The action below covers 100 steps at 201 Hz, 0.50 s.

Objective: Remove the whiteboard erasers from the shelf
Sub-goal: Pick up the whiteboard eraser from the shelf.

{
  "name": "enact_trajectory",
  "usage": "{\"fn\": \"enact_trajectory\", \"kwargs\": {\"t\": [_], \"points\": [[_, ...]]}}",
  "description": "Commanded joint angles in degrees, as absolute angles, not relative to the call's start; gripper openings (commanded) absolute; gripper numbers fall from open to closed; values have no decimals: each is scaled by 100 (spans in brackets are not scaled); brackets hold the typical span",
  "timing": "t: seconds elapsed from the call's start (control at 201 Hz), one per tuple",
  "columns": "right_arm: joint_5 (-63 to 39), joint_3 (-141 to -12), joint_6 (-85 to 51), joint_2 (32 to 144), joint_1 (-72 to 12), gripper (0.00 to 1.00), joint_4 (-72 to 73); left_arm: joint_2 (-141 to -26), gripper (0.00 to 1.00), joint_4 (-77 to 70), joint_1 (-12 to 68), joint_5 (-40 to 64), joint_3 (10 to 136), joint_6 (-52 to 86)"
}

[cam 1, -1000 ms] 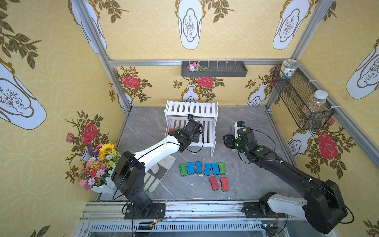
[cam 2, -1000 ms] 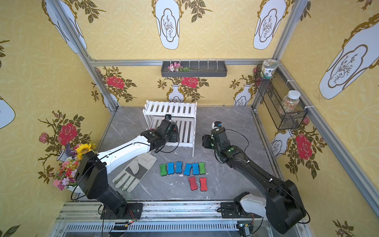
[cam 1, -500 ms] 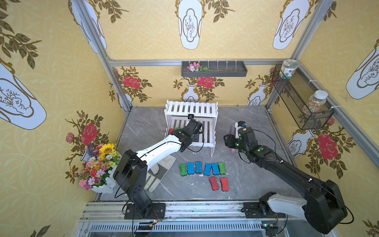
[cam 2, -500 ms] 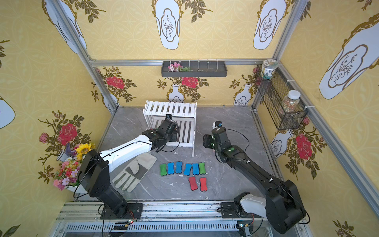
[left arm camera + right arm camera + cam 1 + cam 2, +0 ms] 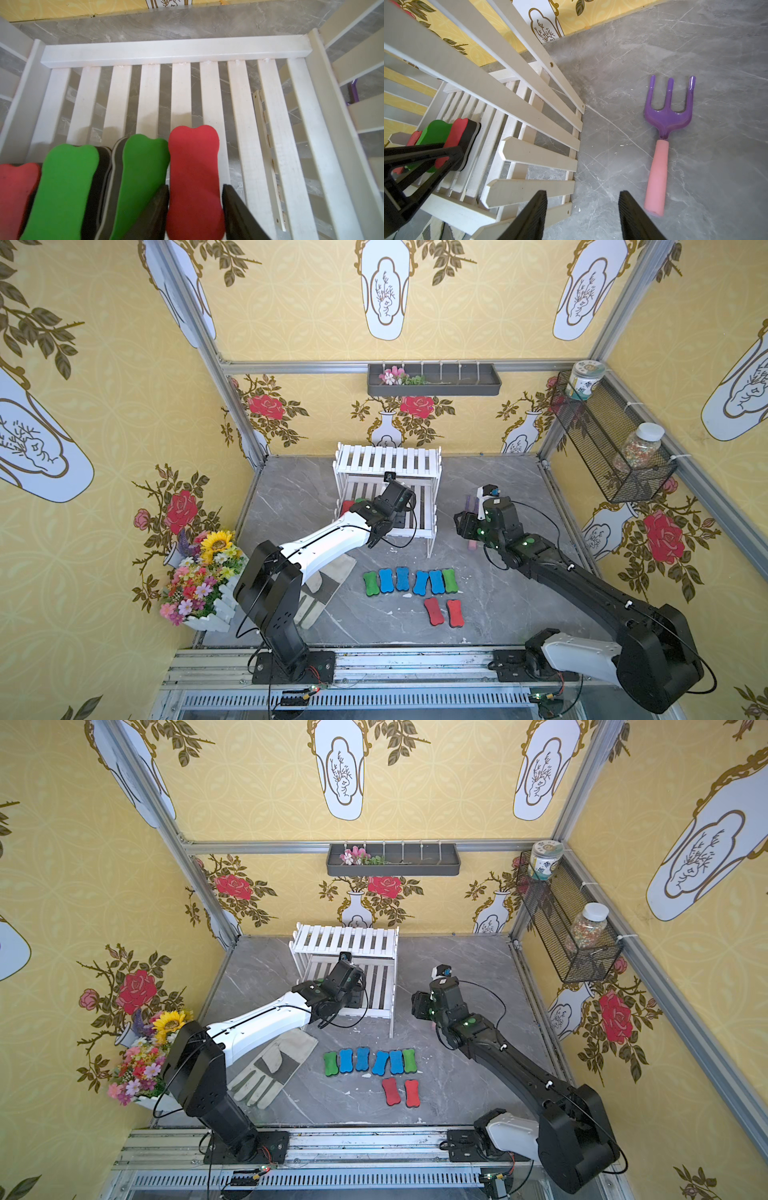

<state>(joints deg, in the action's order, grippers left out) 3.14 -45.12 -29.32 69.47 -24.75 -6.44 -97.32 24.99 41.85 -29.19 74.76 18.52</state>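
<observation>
The white shelf (image 5: 388, 460) (image 5: 345, 942) stands at the back middle of the floor. On its lower tier (image 5: 104, 54) lie whiteboard erasers side by side: a red one (image 5: 193, 166), two green ones (image 5: 143, 166) (image 5: 66, 176) and another red one (image 5: 14, 187). My left gripper (image 5: 195, 187) reaches in under the top tier and is shut on the waist of the rightmost red eraser (image 5: 456, 133), both fingers touching its sides. Several more erasers lie on the floor in front: a blue and green row (image 5: 409, 581) and two red ones (image 5: 444, 612). My right gripper (image 5: 582, 193) hangs open and empty beside the shelf's right end.
A purple garden fork (image 5: 664, 124) with a pink handle lies on the floor right of the shelf, close to my right gripper. A grey work glove (image 5: 274, 1065) lies under my left arm. A flower pot (image 5: 199, 572) stands at the left wall, a wire basket (image 5: 611, 448) hangs on the right wall.
My left gripper's jaws have closed onto the red eraser on the lower tier. The right arm has barely moved.
</observation>
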Motion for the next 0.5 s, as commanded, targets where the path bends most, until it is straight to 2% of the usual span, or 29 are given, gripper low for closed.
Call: {"fn": "enact_trajectory", "kwargs": {"t": [0.0, 0.339, 0.493], "points": [[312, -4584, -2900, 6984, -2461, 60, -605, -9752, 44, 2819, 4175, -3047, 7431, 1932], [300, -4600, -2908, 6943, -2439, 60, -593, -9117, 43, 2853, 4553, -3216, 7770, 2004], [290, -4606, -2873, 6875, -2417, 60, -645, -8650, 43, 3111, 4754, -3155, 7427, 2504]]}}
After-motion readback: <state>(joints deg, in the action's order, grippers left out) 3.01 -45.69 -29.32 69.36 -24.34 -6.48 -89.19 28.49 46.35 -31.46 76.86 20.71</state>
